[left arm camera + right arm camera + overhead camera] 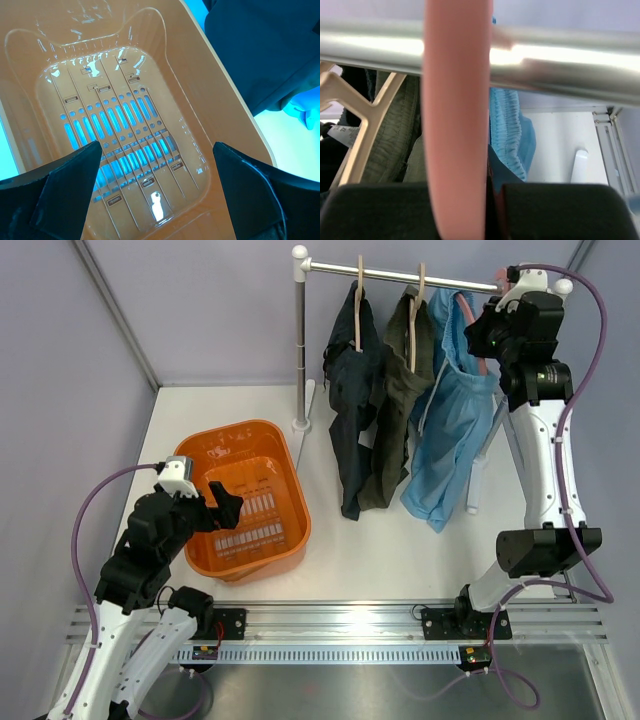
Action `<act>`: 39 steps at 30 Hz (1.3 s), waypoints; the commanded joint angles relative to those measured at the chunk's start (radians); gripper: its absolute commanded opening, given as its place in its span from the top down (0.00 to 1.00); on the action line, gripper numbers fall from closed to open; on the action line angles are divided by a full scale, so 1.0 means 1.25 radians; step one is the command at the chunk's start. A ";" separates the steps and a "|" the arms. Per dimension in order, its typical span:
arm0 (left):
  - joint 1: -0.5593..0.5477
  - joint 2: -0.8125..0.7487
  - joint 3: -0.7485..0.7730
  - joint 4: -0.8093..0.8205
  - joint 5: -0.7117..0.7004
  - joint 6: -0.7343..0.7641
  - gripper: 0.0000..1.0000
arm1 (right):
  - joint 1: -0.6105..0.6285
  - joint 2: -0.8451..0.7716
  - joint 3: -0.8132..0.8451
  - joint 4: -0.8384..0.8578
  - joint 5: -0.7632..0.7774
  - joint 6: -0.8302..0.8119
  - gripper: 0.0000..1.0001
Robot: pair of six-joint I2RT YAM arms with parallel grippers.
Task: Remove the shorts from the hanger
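Three pairs of shorts hang on hangers from a metal rail (400,275): dark navy (352,410) on the left, olive green (400,410) in the middle, light blue (445,430) on the right. My right gripper (497,325) is up at the rail's right end, shut on the pink hanger (465,310) that carries the light blue shorts. In the right wrist view the pink hanger (455,125) runs between my fingers, in front of the rail (560,65), with the light blue waistband (507,130) and the olive shorts (395,130) behind. My left gripper (222,508) is open and empty over the orange basket (300,500).
The basket (210,100) has nothing in it, and navy cloth (265,50) shows past its rim. The rack's post (300,340) stands right of the basket, and a white rack leg (478,480) stands beside the blue shorts. A beige hanger (360,130) holds the olive shorts.
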 commanded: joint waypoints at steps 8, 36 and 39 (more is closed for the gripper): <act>-0.003 0.000 0.002 0.036 0.010 0.011 0.01 | 0.003 -0.174 -0.007 -0.006 0.062 0.071 1.00; -0.013 0.106 0.000 0.206 0.432 -0.025 0.01 | 0.193 -0.723 -0.606 -0.368 -0.125 0.208 1.00; -0.060 0.152 0.025 0.244 0.453 -0.048 0.01 | 0.226 -0.737 -0.638 -0.330 -0.216 0.218 1.00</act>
